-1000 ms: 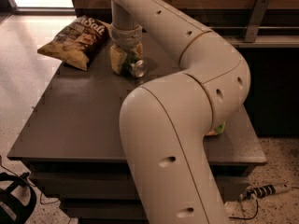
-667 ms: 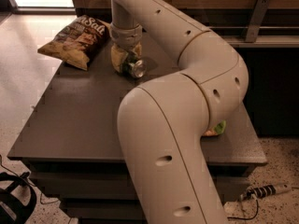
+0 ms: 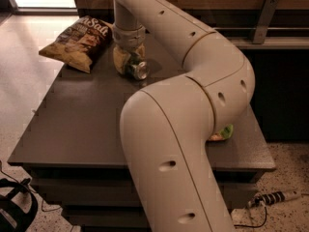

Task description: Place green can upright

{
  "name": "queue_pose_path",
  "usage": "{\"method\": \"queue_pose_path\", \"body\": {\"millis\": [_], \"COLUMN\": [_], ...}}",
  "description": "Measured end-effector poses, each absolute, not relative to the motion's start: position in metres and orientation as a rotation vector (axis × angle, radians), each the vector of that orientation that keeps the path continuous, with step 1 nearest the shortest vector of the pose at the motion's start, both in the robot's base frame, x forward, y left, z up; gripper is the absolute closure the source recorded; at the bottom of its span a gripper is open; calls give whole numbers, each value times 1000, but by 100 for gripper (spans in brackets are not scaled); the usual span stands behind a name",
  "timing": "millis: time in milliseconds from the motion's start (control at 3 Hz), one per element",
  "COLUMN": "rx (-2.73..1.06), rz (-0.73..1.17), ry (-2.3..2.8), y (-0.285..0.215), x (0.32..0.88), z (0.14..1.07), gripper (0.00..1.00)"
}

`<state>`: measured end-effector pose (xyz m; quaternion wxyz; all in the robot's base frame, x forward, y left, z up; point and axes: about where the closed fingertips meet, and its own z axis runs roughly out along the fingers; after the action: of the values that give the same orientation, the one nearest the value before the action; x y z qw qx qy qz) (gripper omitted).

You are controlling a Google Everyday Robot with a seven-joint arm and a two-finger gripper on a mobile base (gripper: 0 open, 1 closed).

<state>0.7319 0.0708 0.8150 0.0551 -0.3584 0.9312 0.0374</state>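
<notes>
At the far side of the bench [image 3: 72,124], just beside the sea-salt chip bag [image 3: 77,42], the pincer [image 3: 129,65] reaches straight down from the arm and is closed around the green can [image 3: 140,70]. The can is tilted, its silver end turned toward the camera, low over the benchtop. I judge the grip is kept so the wrist can turn the can onto its base before letting go. A light-green snack bag [image 3: 224,132] peeks out behind the arm's elbow, well apart and out of the way.
</notes>
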Motion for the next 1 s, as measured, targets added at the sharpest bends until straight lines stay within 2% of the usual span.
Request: {"method": "queue_pose_path", "body": {"millis": [667, 1000], "rx": [-1108, -1114], "rz": [101, 86], "ry": [2755, 2618], "y": [64, 38], "x": [730, 717], "z": [838, 885], "gripper": [100, 100]}}
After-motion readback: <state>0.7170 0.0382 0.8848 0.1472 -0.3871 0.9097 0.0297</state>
